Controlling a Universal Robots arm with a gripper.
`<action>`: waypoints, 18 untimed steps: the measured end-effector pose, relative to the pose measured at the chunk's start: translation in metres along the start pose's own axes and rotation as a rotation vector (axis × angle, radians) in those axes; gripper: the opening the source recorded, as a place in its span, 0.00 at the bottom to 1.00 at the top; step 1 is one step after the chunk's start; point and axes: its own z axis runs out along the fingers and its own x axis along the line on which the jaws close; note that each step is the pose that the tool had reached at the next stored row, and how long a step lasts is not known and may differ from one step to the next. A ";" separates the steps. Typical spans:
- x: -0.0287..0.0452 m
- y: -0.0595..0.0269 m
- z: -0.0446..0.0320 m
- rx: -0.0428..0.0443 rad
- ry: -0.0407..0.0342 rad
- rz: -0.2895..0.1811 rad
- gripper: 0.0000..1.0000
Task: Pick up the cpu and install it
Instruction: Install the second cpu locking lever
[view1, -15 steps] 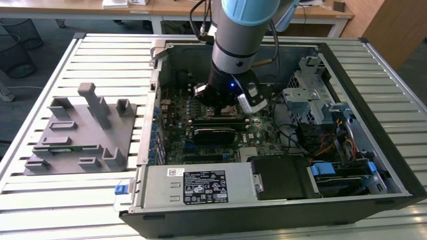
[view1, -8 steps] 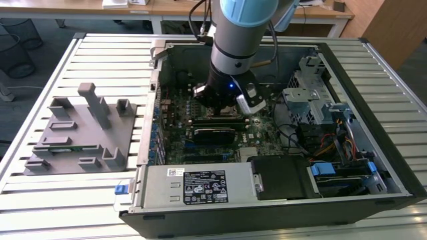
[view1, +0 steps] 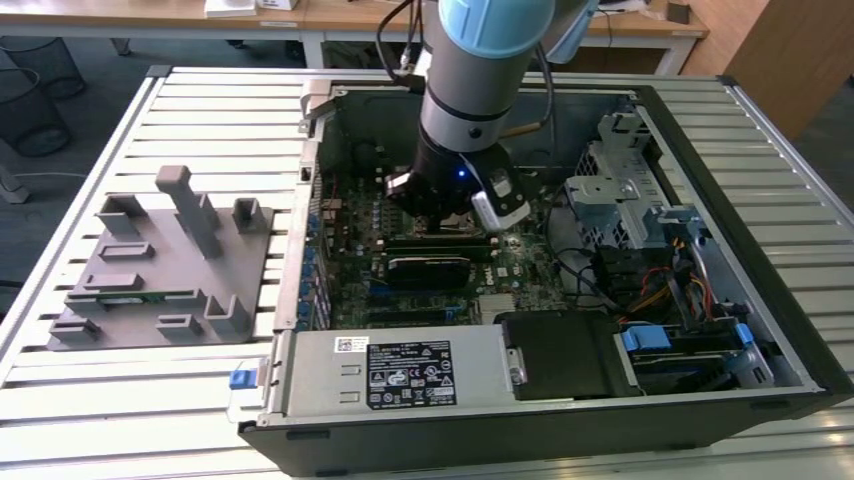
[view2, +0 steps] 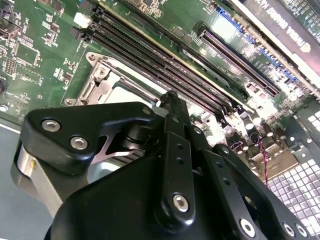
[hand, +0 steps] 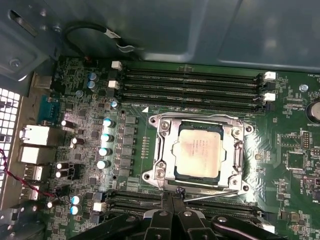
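In the first wrist view the cpu (hand: 197, 152), a silver-grey square with a dark green rim, lies flat inside the metal socket frame (hand: 162, 150) on the green motherboard. My gripper (hand: 173, 194) hangs just beside the frame's edge, fingers pressed together with nothing between them. In the second wrist view the black fingers (view2: 172, 130) cover most of the socket frame (view2: 97, 75), and a pale corner of the cpu (view2: 132, 92) shows past them. In the exterior view the arm reaches down into the open computer case (view1: 747, 260), with the gripper (view1: 434, 215) low over the board.
Black memory slots (hand: 190, 85) run along one side of the socket, with more slots (hand: 130, 197) by the fingers. A grey fixture plate (view1: 147, 270) holding a green memory strip (view1: 134, 296) lies at the exterior view's left. Drive cage (view1: 627, 200) and power supply (view1: 400, 370) crowd the case.
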 end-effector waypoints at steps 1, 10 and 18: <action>0.0001 -0.0001 0.0003 -0.0002 0.0000 0.000 0.11; 0.0003 -0.0003 0.0011 -0.0023 -0.0002 0.000 0.11; 0.0010 -0.0015 0.0021 -0.0060 -0.0004 0.000 0.11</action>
